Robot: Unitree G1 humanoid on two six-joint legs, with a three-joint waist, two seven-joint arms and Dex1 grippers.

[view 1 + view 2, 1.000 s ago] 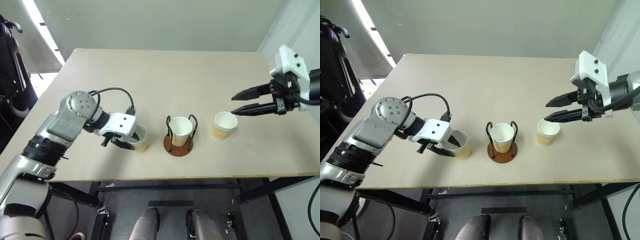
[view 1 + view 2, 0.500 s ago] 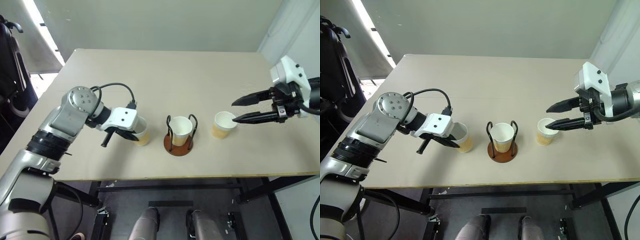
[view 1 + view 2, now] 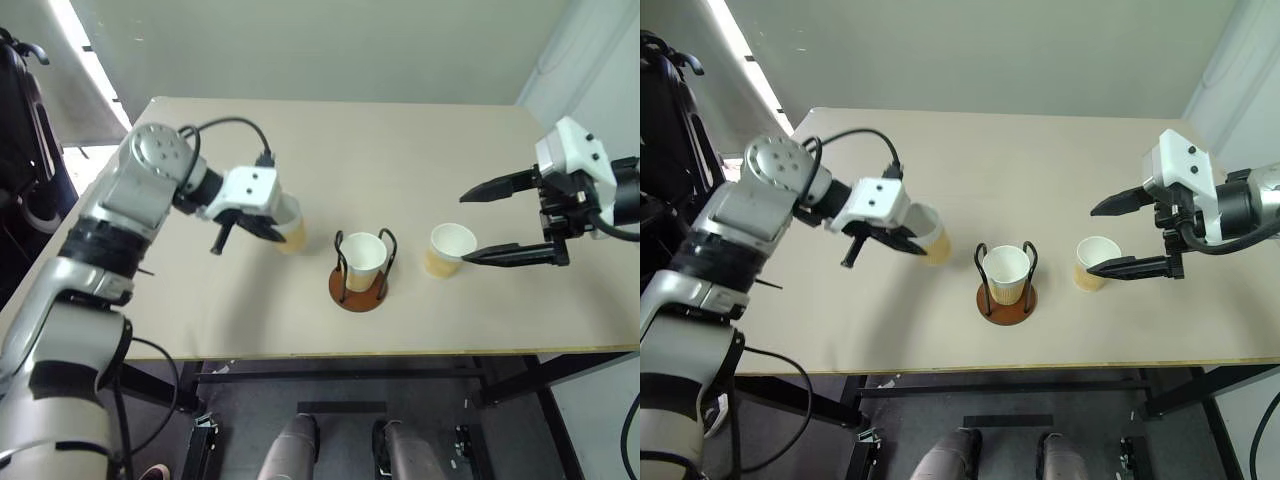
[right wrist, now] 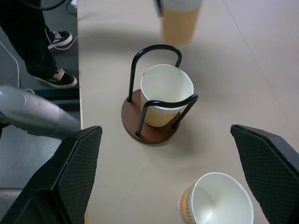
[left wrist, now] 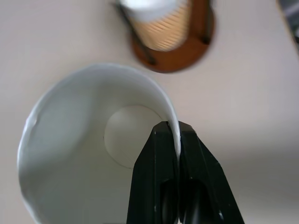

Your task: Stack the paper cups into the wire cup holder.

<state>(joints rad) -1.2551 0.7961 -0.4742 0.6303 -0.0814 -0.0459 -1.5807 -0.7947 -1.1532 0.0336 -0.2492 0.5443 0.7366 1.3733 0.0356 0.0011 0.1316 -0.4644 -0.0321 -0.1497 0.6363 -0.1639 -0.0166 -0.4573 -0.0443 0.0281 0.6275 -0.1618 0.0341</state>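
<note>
My left gripper is shut on the rim of one paper cup, which hangs tilted above the table, left of the wire cup holder. In the left wrist view one finger is inside the cup and the other outside its wall. A second paper cup sits upright inside the holder's black loops. The third cup stands on the table right of the holder. My right gripper is open wide beside that cup, at its right, with nothing between the fingers.
The beige table has bare surface behind the cups. Its near edge runs just in front of the holder. A person's legs and shoes stand on the floor beside the table. Dark equipment stands off the table's left side.
My left gripper closed on the left cup's rim, then lifted it off the table, up and away from the near edge. The right gripper's jaws have spread much wider while that hand stayed put.
</note>
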